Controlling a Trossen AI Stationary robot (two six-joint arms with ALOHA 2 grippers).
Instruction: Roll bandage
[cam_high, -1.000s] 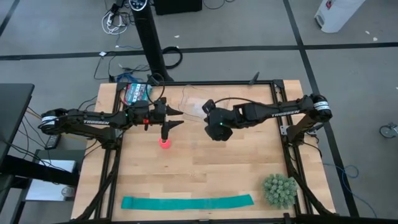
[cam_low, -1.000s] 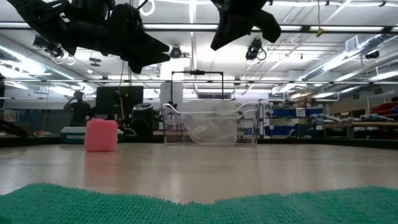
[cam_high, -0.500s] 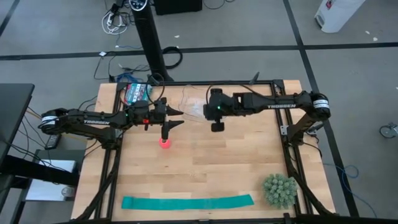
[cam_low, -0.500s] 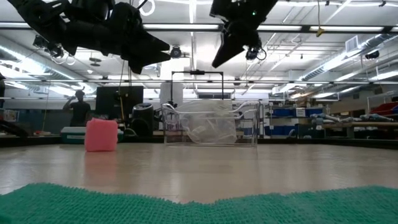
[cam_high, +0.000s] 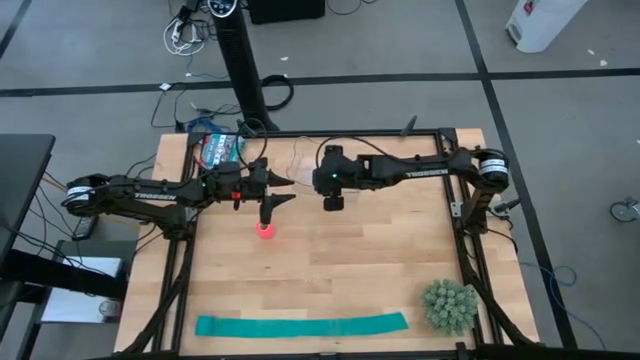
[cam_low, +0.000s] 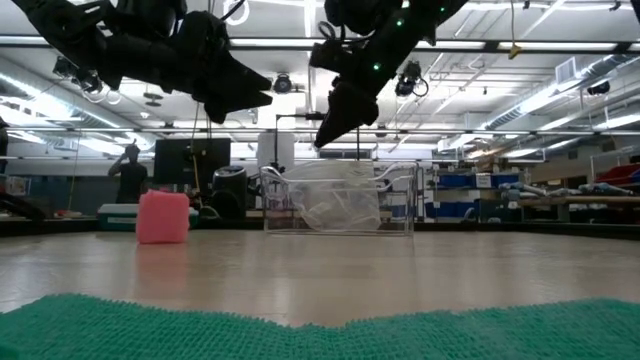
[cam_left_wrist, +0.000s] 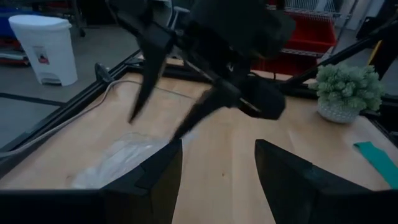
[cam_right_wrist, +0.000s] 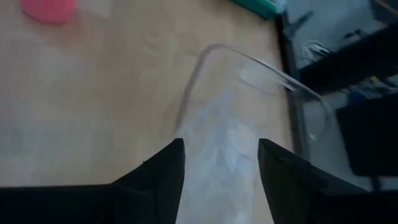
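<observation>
The left tool (cam_high: 277, 191) is seen raised above the bench (cam_high: 330, 270) with its fingers spread and nothing held, and the bandage (cam_high: 264, 231), a small pink-red roll, is found standing on the wood just below it in the high view. To its right, the right tool (cam_high: 333, 201) is held aloft with its fingers parted and empty, above a clear plastic container (cam_low: 338, 203) at the bench's far edge.

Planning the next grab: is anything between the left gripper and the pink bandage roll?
Nothing visible. The left gripper is held open well above and to one side of the bandage roll, with only bare table around it.
</observation>
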